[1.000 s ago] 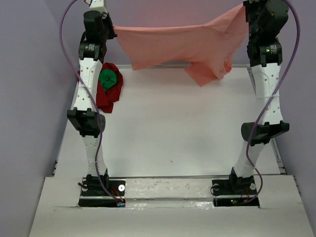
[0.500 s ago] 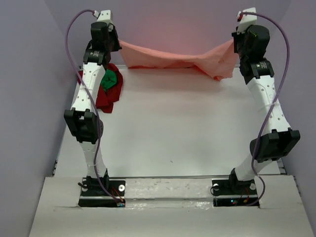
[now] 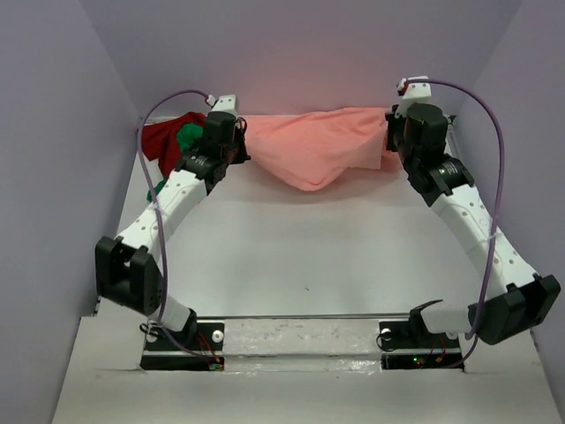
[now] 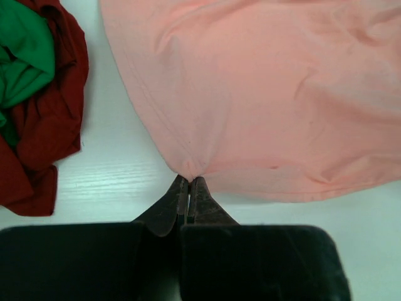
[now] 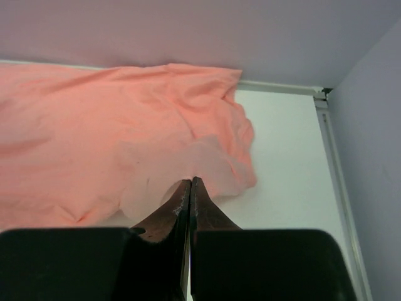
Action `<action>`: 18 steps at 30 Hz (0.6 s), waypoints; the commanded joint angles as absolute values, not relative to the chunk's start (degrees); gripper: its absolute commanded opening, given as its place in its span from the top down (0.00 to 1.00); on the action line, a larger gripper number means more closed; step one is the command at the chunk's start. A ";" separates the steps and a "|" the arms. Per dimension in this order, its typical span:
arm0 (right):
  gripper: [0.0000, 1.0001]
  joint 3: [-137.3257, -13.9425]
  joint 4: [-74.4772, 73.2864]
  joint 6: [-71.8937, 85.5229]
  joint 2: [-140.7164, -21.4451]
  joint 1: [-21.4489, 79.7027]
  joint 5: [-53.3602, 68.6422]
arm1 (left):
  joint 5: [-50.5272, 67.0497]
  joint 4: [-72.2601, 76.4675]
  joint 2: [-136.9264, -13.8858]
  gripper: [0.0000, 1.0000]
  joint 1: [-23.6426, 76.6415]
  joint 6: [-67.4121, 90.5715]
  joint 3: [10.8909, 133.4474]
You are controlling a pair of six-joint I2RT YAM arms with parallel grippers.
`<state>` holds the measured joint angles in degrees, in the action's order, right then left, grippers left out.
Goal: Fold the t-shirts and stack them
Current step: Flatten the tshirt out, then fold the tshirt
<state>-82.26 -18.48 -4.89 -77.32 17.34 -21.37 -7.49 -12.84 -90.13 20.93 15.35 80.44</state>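
Pinches salmon-pink t-shirt [image 3: 318, 146] at both ends with left claw [image 4: 188, 182] and right claw [image 5: 190, 183], each pressed together on cloth hanging ahead above the white desk [image 3: 300, 247]. Left of the left claw, dark red t-shirt [image 4: 53, 119] crumpled around green t-shirt [image 4: 25, 56]; lilac walls [image 3: 309, 53] close around.

Top view high, looking down, wrist views close, all sharing salmon-pink t-shirt [image 3: 318, 150]
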 commanded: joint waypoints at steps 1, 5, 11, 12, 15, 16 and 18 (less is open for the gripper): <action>1.00 -76.83 -21.26 7.96 -70.85 22.40 -31.11 | -13.35 -11.84 -75.97 1.00 23.54 20.03 76.21; 1.00 -71.55 -30.90 15.10 -64.36 24.25 -34.71 | -16.70 -15.20 -66.90 1.00 24.78 22.67 69.19; 1.00 -66.18 -40.50 21.61 -56.96 24.79 -37.52 | -20.65 -22.14 -58.89 1.00 24.96 25.49 63.46; 1.00 -66.18 -41.82 23.80 -55.91 24.79 -38.23 | -20.92 -22.76 -57.76 1.00 24.96 25.66 62.93; 1.00 -66.97 -46.31 26.98 -55.02 24.79 -37.88 | -20.92 -23.64 -56.34 1.00 24.96 26.37 60.92; 1.00 -67.06 -48.32 28.72 -54.58 25.31 -38.84 | -21.01 -24.25 -56.34 1.00 25.05 26.63 60.65; 1.00 -67.24 -49.56 30.32 -53.97 26.89 -41.04 | -20.31 -24.26 -56.60 1.00 24.96 27.07 59.95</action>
<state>-65.78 -43.64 22.98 -55.72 24.67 -35.64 -18.61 -23.51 -57.91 24.71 25.15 61.08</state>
